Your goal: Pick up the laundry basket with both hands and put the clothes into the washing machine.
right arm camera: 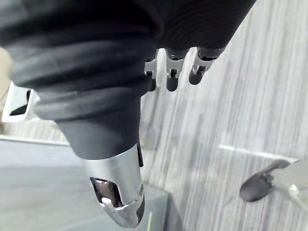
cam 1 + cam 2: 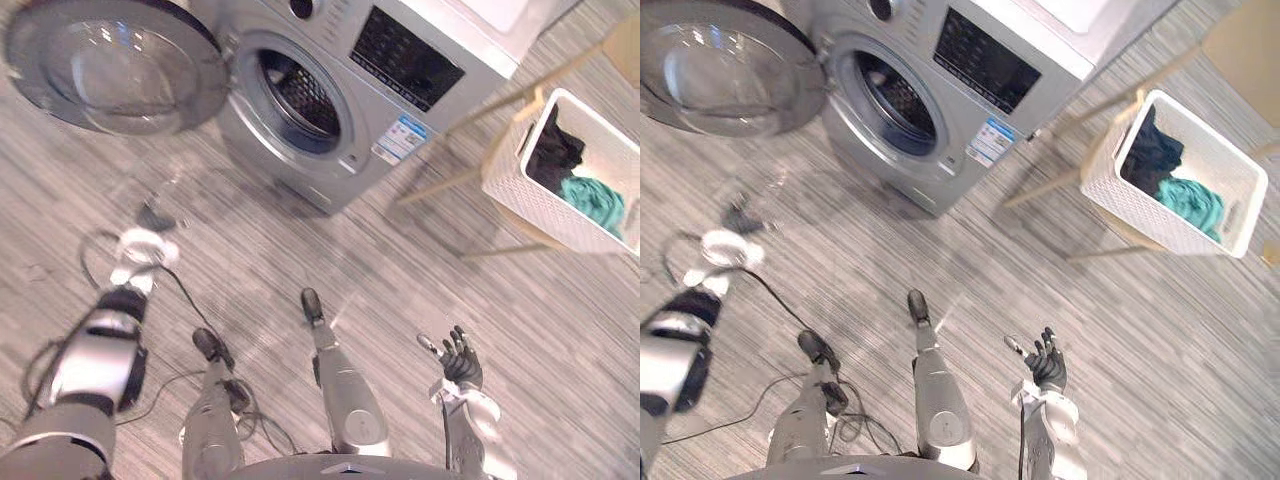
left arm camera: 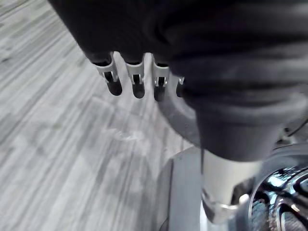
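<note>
White perforated laundry basket (image 2: 512, 188) (clothes (image 2: 595, 202) inside) stands apart from spread left hand (image 3: 138, 81), right hand (image 2: 462, 366).

A white lattice laundry basket (image 2: 1130, 210) stands upright at 2 o'clock, holding a black garment (image 2: 1152, 150) and a teal garment (image 2: 1190, 203). The silver front-loading washing machine (image 2: 960, 125) stands at 12 o'clock, its round door (image 2: 725, 65) swung open toward 10 o'clock, baring the dark drum (image 2: 895, 100).

I see a floor (image 2: 300, 260) of grey planks with fine, pale stripes, and soft light lies on it in places. At the right side stands a light wooden stand (image 2: 1040, 189) with thin legs.
</note>
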Robot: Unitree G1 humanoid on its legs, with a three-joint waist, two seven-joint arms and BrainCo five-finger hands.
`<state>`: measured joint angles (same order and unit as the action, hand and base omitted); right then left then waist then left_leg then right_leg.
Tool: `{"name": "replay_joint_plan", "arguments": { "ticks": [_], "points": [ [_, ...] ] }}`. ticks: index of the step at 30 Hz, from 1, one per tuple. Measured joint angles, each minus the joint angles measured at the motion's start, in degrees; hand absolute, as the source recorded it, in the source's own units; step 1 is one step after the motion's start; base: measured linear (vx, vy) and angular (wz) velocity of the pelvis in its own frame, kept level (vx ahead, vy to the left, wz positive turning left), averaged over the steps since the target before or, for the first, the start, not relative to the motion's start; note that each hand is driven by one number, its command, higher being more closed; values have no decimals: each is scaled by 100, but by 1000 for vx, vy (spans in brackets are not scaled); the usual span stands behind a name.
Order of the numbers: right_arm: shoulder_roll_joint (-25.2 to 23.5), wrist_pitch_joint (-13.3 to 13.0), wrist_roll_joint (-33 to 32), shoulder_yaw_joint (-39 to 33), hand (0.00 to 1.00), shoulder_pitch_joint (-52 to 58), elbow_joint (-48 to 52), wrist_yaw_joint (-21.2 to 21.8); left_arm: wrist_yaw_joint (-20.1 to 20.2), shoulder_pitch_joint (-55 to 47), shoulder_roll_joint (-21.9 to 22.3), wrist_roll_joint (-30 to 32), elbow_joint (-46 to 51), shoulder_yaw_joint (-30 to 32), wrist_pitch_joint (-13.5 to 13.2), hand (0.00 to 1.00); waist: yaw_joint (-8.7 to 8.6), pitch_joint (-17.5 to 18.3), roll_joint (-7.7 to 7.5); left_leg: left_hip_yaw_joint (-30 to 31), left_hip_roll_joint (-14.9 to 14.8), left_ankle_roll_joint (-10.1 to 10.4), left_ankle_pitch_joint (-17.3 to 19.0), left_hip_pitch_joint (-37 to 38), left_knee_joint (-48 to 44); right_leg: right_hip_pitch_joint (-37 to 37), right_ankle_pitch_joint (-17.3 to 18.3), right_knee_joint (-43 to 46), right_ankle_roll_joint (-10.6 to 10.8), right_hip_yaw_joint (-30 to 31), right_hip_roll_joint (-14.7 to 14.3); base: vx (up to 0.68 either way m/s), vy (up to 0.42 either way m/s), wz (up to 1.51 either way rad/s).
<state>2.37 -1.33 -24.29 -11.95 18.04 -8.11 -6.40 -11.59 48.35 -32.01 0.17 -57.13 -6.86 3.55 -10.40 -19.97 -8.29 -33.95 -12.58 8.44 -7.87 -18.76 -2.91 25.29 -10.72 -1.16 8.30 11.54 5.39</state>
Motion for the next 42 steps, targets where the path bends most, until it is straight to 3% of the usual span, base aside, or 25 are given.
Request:
{"name": "replay_joint_plan", "arguments": {
  "ticks": [2, 3, 4, 9, 15, 24, 30, 36, 42],
  "points": [
    [-135, -38, -133, 155, 0, 397, 365, 8, -63, 323, -37, -92, 65, 34, 19, 0, 120, -52, 72, -44, -646, 48, 616, -527, -1322, 34, -7, 12, -5, -64, -210, -41, -140, -26],
    [-138, -106, -203, 283, 0, 536, 557, 14, -88, 493, -57, -156, 287, 163, 30, 0, 213, -126, 197, -62, -1144, 32, 1001, -834, -2092, 37, -7, 48, -5, -128, -431, -38, -85, -45],
    [-167, -148, -294, 362, 0, 606, 714, 11, -177, 672, -58, -249, 569, 260, 13, 0, 288, -157, 248, -25, -1416, 13, 1267, -1046, -2516, 96, -7, 69, -6, -132, -554, -30, -59, -37],
    [-240, -235, -494, 616, 0, 693, 906, 21, -335, 906, 67, -460, 982, 326, -64, 0, 337, -224, 354, 151, -1621, -67, 1618, -1408, -3024, 203, -14, 109, -13, -295, -586, 28, -22, -1],
    [-233, -248, -579, 735, 0, 772, 948, 149, -481, 828, 296, -507, 985, 507, -26, 0, 551, -242, 392, 59, -1620, -192, 1579, -1429, -3061, 261, -12, 227, -14, -396, -561, 72, -31, 3],
    [-122, -281, -698, 735, 0, 898, 956, 256, -478, 517, 618, -440, 984, 503, -17, 0, 560, -226, 421, 180, -1566, -262, 1591, -1358, -3008, 70, 171, 260, -94, -607, -521, 10, -64, 10],
    [-15, -296, -695, 736, 0, 918, 944, 256, -478, -28, 833, -441, 996, 656, -17, 0, 571, -145, 553, 242, -1522, -229, 1544, -1241, -2989, -32, 261, 396, -155, -699, -498, -13, -76, 8],
    [44, -230, -683, 717, 0, 877, 813, 255, -461, -1614, 1378, -486, 1540, 707, -39, 0, 666, 130, 607, 268, -990, -262, 1289, -411, -2285, -548, 773, 826, -185, -941, -175, 32, -42, 34],
    [41, -99, -551, 259, 0, 483, -530, 251, -255, -3662, 1797, -1133, 1869, 1243, -252, 0, 737, 643, 776, 632, -69, -246, 598, 608, -905, -1273, 1298, 1140, -142, -1499, 351, 64, -24, 61]
  ]
}}
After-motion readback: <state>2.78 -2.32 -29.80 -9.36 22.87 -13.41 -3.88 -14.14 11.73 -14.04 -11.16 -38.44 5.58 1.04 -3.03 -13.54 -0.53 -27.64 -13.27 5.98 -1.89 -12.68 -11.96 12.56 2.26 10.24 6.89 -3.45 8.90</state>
